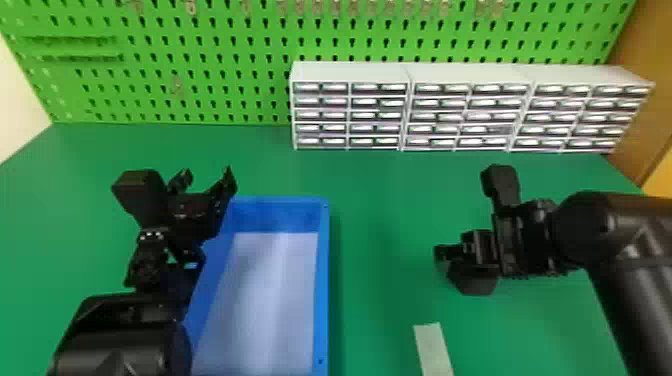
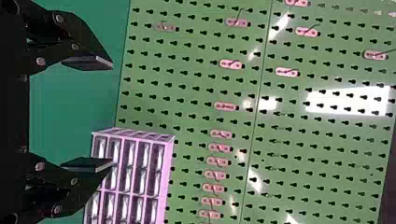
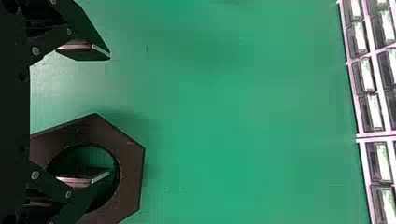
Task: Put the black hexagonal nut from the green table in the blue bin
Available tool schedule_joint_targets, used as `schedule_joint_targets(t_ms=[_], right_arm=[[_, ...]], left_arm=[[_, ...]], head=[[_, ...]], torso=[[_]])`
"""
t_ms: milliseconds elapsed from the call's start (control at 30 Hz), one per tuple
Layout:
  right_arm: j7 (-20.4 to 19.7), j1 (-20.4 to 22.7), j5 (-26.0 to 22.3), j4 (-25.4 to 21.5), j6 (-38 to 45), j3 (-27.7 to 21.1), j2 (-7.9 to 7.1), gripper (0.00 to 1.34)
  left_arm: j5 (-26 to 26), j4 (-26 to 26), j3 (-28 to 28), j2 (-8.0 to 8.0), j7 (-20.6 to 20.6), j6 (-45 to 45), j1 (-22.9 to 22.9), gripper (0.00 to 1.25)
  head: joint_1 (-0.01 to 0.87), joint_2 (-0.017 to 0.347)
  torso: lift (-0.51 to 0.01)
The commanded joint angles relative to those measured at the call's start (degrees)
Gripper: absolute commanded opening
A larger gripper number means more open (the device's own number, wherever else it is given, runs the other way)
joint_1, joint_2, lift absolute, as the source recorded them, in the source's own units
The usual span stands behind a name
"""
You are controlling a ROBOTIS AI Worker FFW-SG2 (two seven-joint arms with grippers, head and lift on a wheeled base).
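Observation:
My right gripper [image 1: 456, 264] is over the green table [image 1: 382, 250], right of the blue bin [image 1: 323, 290]. The black hexagonal nut [image 3: 131, 161] lies on the table. In the right wrist view my right gripper [image 3: 109, 115] is open, with one fingertip overlapping the nut's round hole and the other off to its side. Whether that finger reaches into the hole I cannot tell. Parked at the bin's left far corner is my left gripper [image 1: 212, 220]; the left wrist view shows this gripper [image 2: 112, 113] open, nothing between its fingers.
White drawer cabinets [image 1: 350, 72] stand along the back of the table, before a green pegboard [image 1: 210, 65] with small hooks. A pale strip [image 1: 432, 350] lies near the front edge, between the bin and the right arm. White material covers the bin's floor.

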Motion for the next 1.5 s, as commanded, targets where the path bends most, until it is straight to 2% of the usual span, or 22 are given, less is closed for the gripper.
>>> schedule_joint_targets(t_ms=[0, 667, 767, 967, 1133, 1467], right_arm=[[0.00, 0.35, 0.02, 0.13, -0.09, -0.34, -0.08, 0.94], [0.00, 1.40, 0.11, 1.18, -0.61, -0.17, -0.34, 0.91], [0.00, 1.67, 0.02, 1.18, -1.14, -0.17, -0.34, 0.83], [0.00, 2.28, -0.50, 1.27, -2.11, -0.87, -0.25, 0.54], [0.00, 2.37, -0.41, 1.36, -2.11, -1.13, -0.34, 0.25], [0.00, 2.99, -0.24, 1.09, -2.72, -1.40, -0.08, 0.21]], left_arm=[[0.00, 0.00, 0.00, -0.15, 0.00, 0.00, 0.00, 0.74], [0.00, 0.00, 0.00, -0.15, 0.00, -0.44, 0.00, 0.74], [0.00, 0.00, 0.00, -0.15, 0.00, -0.44, 0.00, 0.74], [0.00, 0.00, 0.09, -0.15, 0.08, -0.53, 0.00, 0.74], [0.00, 0.00, 0.18, -0.15, 0.17, -0.70, 0.09, 0.74], [0.00, 0.00, 0.44, -0.15, 0.26, -1.05, 0.35, 0.74]], head=[[0.686, 0.051], [0.686, 0.051], [0.686, 0.051], [0.686, 0.051], [0.686, 0.051], [0.686, 0.051]], torso=[[-0.097], [-0.097], [-0.097], [-0.097], [-0.097], [-0.097]])
